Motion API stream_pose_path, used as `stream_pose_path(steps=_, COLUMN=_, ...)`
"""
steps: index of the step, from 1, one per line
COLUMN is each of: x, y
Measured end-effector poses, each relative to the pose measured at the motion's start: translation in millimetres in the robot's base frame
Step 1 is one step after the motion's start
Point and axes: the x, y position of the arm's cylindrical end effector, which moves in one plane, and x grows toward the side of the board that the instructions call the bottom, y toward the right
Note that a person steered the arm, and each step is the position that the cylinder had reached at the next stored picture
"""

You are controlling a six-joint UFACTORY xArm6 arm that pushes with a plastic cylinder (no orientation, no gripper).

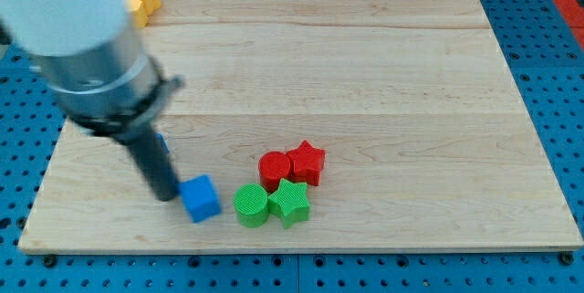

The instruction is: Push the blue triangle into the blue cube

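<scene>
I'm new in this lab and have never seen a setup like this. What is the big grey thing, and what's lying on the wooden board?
The big blurred grey shape is the robot arm, seen close up by the single camera; where that camera is mounted is not known. The arm has no gripper and holds nothing. It ends in a dark rod, and my tip rests on the pale wooden board, just to the view's left of the blue cube, about touching it. A sliver of blue shows behind the rod; its shape cannot be made out. Right of the cube cluster a green cylinder, a green star, a red cylinder and a red star. Two yellow blocks sit at the top left edge.
</scene>
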Motion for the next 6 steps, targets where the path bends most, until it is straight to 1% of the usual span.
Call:
stream_pose_path(steps=1, x=1, y=-39)
stream_pose_path(steps=2, x=-15, y=-110)
stream_pose_path(steps=3, x=-62, y=-113)
stream_pose_path(steps=4, x=-75, y=-74)
stream_pose_path(steps=5, x=-60, y=-10)
stream_pose_path(steps=6, x=-45, y=34)
